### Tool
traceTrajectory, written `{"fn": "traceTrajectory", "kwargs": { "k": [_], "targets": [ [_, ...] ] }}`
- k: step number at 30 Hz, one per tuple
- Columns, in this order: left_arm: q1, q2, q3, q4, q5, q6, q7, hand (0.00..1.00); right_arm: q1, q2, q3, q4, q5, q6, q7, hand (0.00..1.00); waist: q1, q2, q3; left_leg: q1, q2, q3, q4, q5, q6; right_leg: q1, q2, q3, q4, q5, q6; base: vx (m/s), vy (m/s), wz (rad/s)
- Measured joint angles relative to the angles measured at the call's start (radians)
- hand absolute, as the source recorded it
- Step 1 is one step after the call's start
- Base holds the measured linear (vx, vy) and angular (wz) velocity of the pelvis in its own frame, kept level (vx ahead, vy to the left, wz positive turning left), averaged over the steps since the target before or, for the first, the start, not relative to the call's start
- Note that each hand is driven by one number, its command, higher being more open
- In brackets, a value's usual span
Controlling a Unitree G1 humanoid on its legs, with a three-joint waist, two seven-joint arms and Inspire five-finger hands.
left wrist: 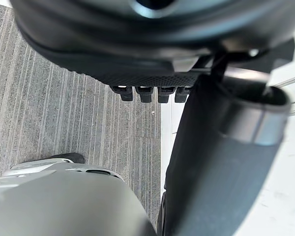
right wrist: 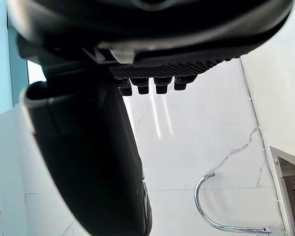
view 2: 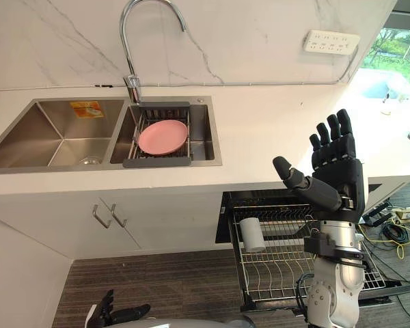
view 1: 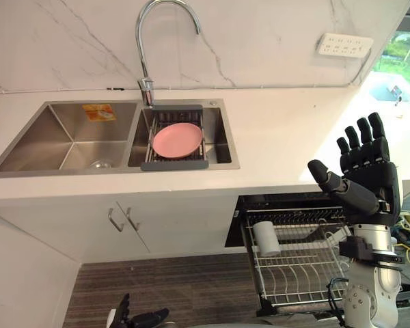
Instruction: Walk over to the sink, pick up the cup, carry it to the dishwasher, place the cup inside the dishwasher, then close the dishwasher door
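Cup (view 1: pixel 266 238), white and plain, is sitting in the pulled-out wire rack (view 1: pixel 304 277) of the dishwasher (view 1: pixel 287 202), at the rack's left side close to the opening under the table (view 1: pixel 280 137). From the left eye, the right hand (view 1: pixel 365 176) is hanging in the air over the rack in front of the table's edge, apart from the cup, its fingers (view 1: pixel 361 140) pointing straight up, its thumb reaching out to the left, and it is carrying nothing. The left hand (view 1: pixel 140 318) is showing low down over the wood-look floor (view 1: pixel 191 287), its fingers loose. From the right eye, a pink plate (view 2: pixel 162 137) is lying on a dark drain rack (view 2: pixel 157 161) in the right basin of the steel sink (view 2: pixel 61 133), the curved tap (view 2: pixel 133 41) is rising behind it, and a white socket strip (view 2: pixel 331 42) is sitting on the marble wall (view 2: pixel 260 41). Two cupboard handles (view 2: pixel 106 215) are showing below the sink. From the left wrist, the left hand's fingers are stretching straight out over the striped floor, closing on nothing. From the right wrist, the right hand's fingers are likewise reaching out straight and empty toward the marble wall, with the tap's arc showing beyond them.
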Motion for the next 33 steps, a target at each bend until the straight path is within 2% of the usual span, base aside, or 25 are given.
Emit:
{"fn": "traceTrajectory", "kwargs": {
  "k": [3, 7, 10, 12, 14, 17, 21, 24, 26, 28, 30, 33],
  "targets": [
    [-0.002, -0.009, 0.021, -0.012, 0.0, 0.003, -0.002, 1.0, 0.001, 0.002, 0.002, -0.003, 0.0, 0.0, 0.0, 1.0, -0.001, 0.001, 0.0, -0.001, 0.0, 0.005, -0.002, 0.0, 0.0, -0.008, 0.0, 0.004, -0.001, 0.0, 0.0, 0.0, 0.0, -0.04],
    [0.052, -0.045, 0.059, -0.132, -0.039, 0.05, 0.008, 1.0, 0.077, 0.053, 0.014, -0.063, 0.003, -0.001, 0.016, 1.0, 0.004, 0.004, -0.006, 0.003, -0.008, 0.016, -0.046, 0.013, 0.0, -0.015, -0.005, 0.013, -0.012, 0.002, 0.002, 0.02, 0.006, -0.07],
    [0.053, -0.046, 0.085, -0.07, -0.113, 0.111, -0.058, 1.0, 0.123, 0.08, 0.044, -0.059, 0.027, -0.004, 0.039, 1.0, 0.001, 0.015, -0.018, 0.035, -0.022, 0.026, -0.13, 0.052, 0.0, -0.012, -0.011, 0.013, -0.045, 0.014, 0.003, 0.08, 0.005, -0.05],
    [0.034, -0.043, 0.149, 0.064, -0.234, 0.213, -0.127, 1.0, 0.135, 0.079, 0.054, 0.011, 0.042, -0.009, 0.083, 1.0, -0.002, 0.025, -0.049, 0.058, -0.027, 0.028, -0.201, 0.082, -0.003, -0.008, -0.009, 0.005, -0.073, 0.021, 0.004, 0.1, -0.019, 0.02],
    [0.02, -0.043, 0.21, 0.095, -0.263, 0.276, -0.15, 1.0, 0.136, 0.079, 0.056, 0.052, 0.062, -0.01, 0.095, 1.0, 0.001, 0.027, -0.05, 0.069, -0.027, 0.016, -0.233, 0.099, -0.007, 0.0, -0.006, -0.01, -0.081, 0.022, 0.003, 0.07, -0.038, 0.18],
    [-0.009, -0.022, 0.214, 0.117, -0.262, 0.329, -0.191, 1.0, 0.124, 0.066, 0.096, 0.066, 0.073, -0.01, 0.096, 1.0, 0.003, 0.028, -0.05, 0.087, -0.022, -0.003, -0.26, 0.116, -0.012, 0.017, 0.001, -0.035, -0.082, 0.022, 0.002, 0.01, -0.05, 0.22],
    [-0.021, -0.015, 0.214, 0.133, -0.287, 0.352, -0.204, 1.0, 0.092, 0.052, 0.125, 0.066, 0.079, -0.004, 0.096, 1.0, 0.007, 0.026, -0.053, 0.097, -0.022, -0.01, -0.268, 0.122, -0.013, 0.026, 0.001, -0.043, -0.082, 0.028, 0.001, -0.04, -0.018, 0.05],
    [-0.038, -0.016, 0.214, 0.149, -0.296, 0.354, -0.202, 1.0, 0.081, 0.055, 0.124, 0.056, 0.075, 0.02, 0.069, 1.0, 0.011, 0.025, -0.052, 0.097, -0.03, -0.023, -0.283, 0.137, -0.008, 0.032, -0.007, -0.062, -0.093, 0.034, 0.001, -0.07, -0.005, 0.15],
    [-0.066, -0.024, 0.217, 0.144, -0.294, 0.354, -0.182, 1.0, 0.082, 0.059, 0.124, 0.021, 0.067, 0.038, 0.046, 1.0, 0.024, 0.029, -0.04, 0.02, -0.018, -0.032, -0.136, 0.069, -0.004, 0.039, -0.01, -0.08, -0.099, 0.032, -0.001, -0.09, -0.018, 0.17],
    [-0.076, -0.038, 0.221, 0.107, -0.291, 0.351, -0.162, 1.0, 0.082, 0.058, 0.123, -0.046, 0.058, 0.05, 0.027, 1.0, 0.024, 0.051, -0.018, -0.068, 0.015, -0.032, 0.032, 0.008, -0.017, 0.045, 0.0, -0.103, -0.097, 0.033, -0.002, -0.09, -0.006, 0.36],
    [-0.076, -0.047, 0.236, 0.082, -0.277, 0.352, -0.149, 1.0, 0.082, 0.05, 0.108, -0.087, 0.036, 0.05, 0.008, 1.0, 0.023, 0.046, -0.003, -0.074, 0.029, 0.035, 0.054, 0.009, -0.016, 0.059, -0.002, -0.123, -0.096, 0.034, -0.002, -0.06, 0.001, 0.33],
    [-0.07, -0.065, 0.276, 0.079, -0.26, 0.353, -0.136, 1.0, 0.068, 0.035, 0.061, -0.146, 0.029, 0.051, -0.015, 1.0, 0.033, 0.034, 0.004, -0.062, 0.008, 0.028, 0.019, 0.03, -0.006, 0.066, -0.019, -0.131, -0.103, 0.035, 0.0, -0.05, 0.0, 0.11]
  ]
}}
